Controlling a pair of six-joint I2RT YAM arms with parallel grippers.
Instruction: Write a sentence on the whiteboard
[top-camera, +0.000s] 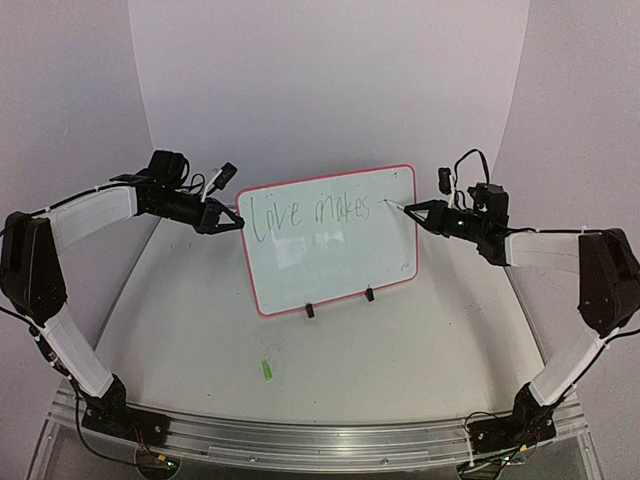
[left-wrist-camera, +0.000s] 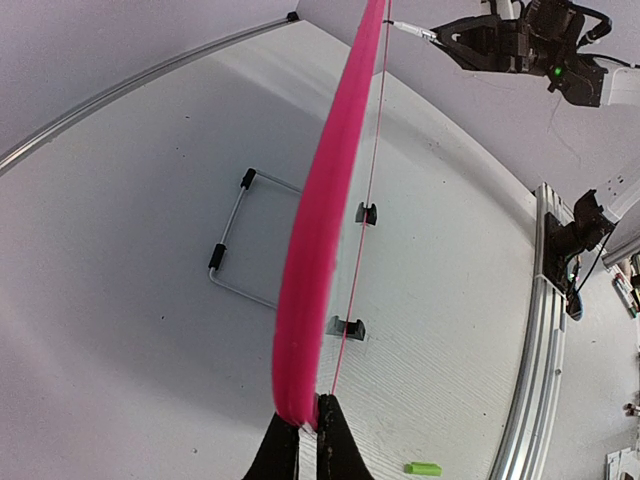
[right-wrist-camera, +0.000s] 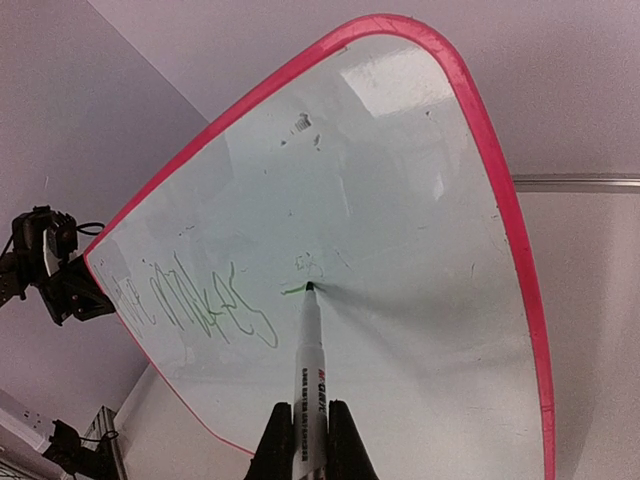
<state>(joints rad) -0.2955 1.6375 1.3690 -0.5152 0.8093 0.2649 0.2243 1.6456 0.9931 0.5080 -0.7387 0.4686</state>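
Note:
The whiteboard (top-camera: 340, 255), white with a red-pink rim, stands upright on two black feet (top-camera: 310, 311) at mid-table. Its left edge is pinched by my left gripper (top-camera: 238, 222); in the left wrist view the gripper (left-wrist-camera: 308, 440) is shut on the pink rim (left-wrist-camera: 320, 220). My right gripper (top-camera: 408, 208) is shut on a white marker (right-wrist-camera: 310, 350), whose tip touches the board (right-wrist-camera: 400, 180) right of the writing. The sentence (top-camera: 310, 212) reads "Love makes" in thin greenish script (right-wrist-camera: 190, 295). A short fresh green stroke lies at the tip.
A small green cap (top-camera: 267, 369) lies on the table in front of the board, also in the left wrist view (left-wrist-camera: 423, 468). A wire stand (left-wrist-camera: 235, 245) lies behind the board. An aluminium rail (top-camera: 320, 440) runs along the near edge. Curved backdrop walls enclose the table.

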